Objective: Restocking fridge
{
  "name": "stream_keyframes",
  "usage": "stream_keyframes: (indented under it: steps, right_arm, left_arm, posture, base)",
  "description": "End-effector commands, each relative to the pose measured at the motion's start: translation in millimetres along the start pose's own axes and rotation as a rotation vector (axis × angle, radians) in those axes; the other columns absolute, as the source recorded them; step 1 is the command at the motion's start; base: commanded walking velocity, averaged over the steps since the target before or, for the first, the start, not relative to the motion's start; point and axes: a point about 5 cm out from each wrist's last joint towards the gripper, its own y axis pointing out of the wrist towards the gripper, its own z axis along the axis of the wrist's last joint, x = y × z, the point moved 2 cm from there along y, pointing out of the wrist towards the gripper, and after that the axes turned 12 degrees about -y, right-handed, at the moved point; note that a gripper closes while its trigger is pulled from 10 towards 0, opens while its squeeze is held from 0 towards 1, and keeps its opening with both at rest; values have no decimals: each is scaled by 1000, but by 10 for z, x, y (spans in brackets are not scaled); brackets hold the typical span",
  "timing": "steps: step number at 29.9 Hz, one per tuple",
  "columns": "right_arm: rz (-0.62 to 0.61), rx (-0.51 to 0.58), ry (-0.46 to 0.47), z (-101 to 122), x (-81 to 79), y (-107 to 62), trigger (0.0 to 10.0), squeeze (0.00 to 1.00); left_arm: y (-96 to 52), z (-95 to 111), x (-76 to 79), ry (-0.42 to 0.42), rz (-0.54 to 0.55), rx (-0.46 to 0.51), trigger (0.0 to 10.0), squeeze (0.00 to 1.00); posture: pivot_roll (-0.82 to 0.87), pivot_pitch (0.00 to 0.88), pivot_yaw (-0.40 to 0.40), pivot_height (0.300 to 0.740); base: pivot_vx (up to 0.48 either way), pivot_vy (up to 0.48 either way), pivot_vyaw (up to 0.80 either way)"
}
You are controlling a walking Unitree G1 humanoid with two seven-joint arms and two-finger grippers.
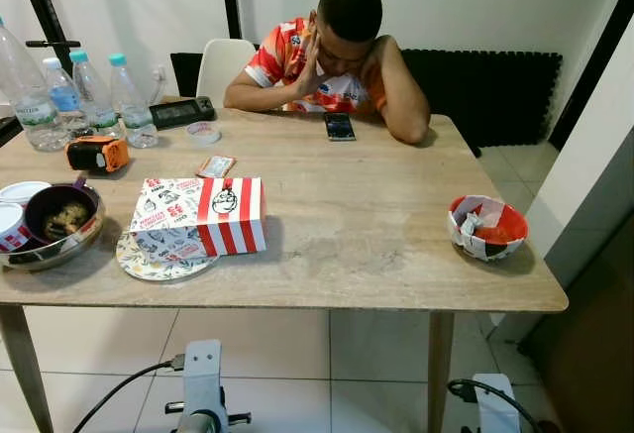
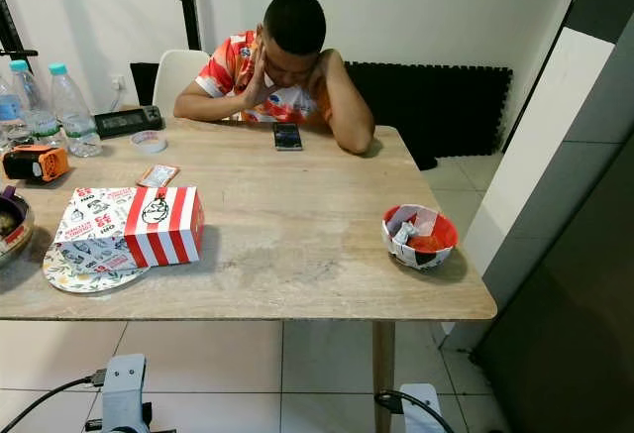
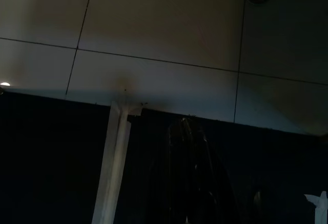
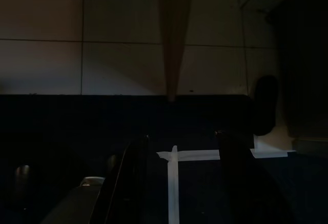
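**A:** Start with the left eye view. What's in front of you?

**B:** You face a wooden table [image 1: 376, 215] with a pale, grained top. At its left end a red-and-white striped cardboard box [image 1: 203, 217] lies on a round patterned plate [image 1: 149, 265]. Beside that sits a shiny metal bowl [image 1: 50, 230] with a dark cup in it. Behind stand clear plastic water bottles [image 1: 94, 96] with blue caps, an orange-and-black device [image 1: 97, 154] and a small roll of tape [image 1: 203, 133].

**A:** And the right eye view?

**B:** Same scene. Near the table's right edge is a round red-and-white paper bowl [image 2: 419, 236] with crumpled wrapping inside. At the far side a person [image 2: 277, 66] in an orange patterned shirt sits bent over, head on both hands, with a black phone [image 2: 287, 136] flat on the table. You see no fridge in these pictures.

**A:** Left wrist view?

**B:** Very dark. Your left gripper [image 3: 192, 178] hangs over pale floor tiles [image 3: 154, 29]; one rounded black finger shows dimly. You cannot tell whether it is parted or closed.

**A:** Right wrist view?

**B:** Your right gripper [image 4: 177, 183] hangs low too, its two black fingers [image 4: 123, 183] standing apart with nothing between them, above a white tape cross [image 4: 174, 157] and a wooden table leg [image 4: 174, 34].
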Motion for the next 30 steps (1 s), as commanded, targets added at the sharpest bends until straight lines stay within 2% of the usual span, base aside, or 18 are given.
stream_keyframes:
  steps: [1,10,13,16,20,25,30]
  right_arm:
    - [-6,4,3,13,19,1,10000,0]
    - [-9,-14,8,-65,50,-7,10000,0]
    - [-22,-25,18,-105,101,-12,10000,0]
    - [-14,-23,-20,-88,111,-9,10000,0]
    - [-22,-26,-11,-89,105,-9,10000,0]
    - [14,-22,-11,-29,-173,-9,10000,0]
    - [22,-26,-7,-35,-233,-13,10000,0]
  left_arm:
    - [4,4,25,-24,4,7,10000,0]
    - [3,-4,38,-33,-5,2,10000,0]
    - [7,3,56,-23,-9,5,10000,0]
    - [11,35,20,-68,26,21,10000,0]
    - [1,-5,34,-60,17,14,10000,0]
    - [-5,-33,54,-51,1,4,10000,0]
    - [-6,-40,51,-47,-1,0,10000,0]
  posture:
    - [101,0,-39,740]
    - [82,0,-24,740]
    - [103,0,-64,740]
    - [104,0,-60,740]
    - [108,0,-61,740]
    - [110,0,-50,740]
    - [113,0,-49,740]
  base:
    - [0,0,0]
    - [0,0,0]
    - [0,0,0]
    - [0,0,0]
    - [0,0,0]
    - [0,0,0]
    - [0,0,0]
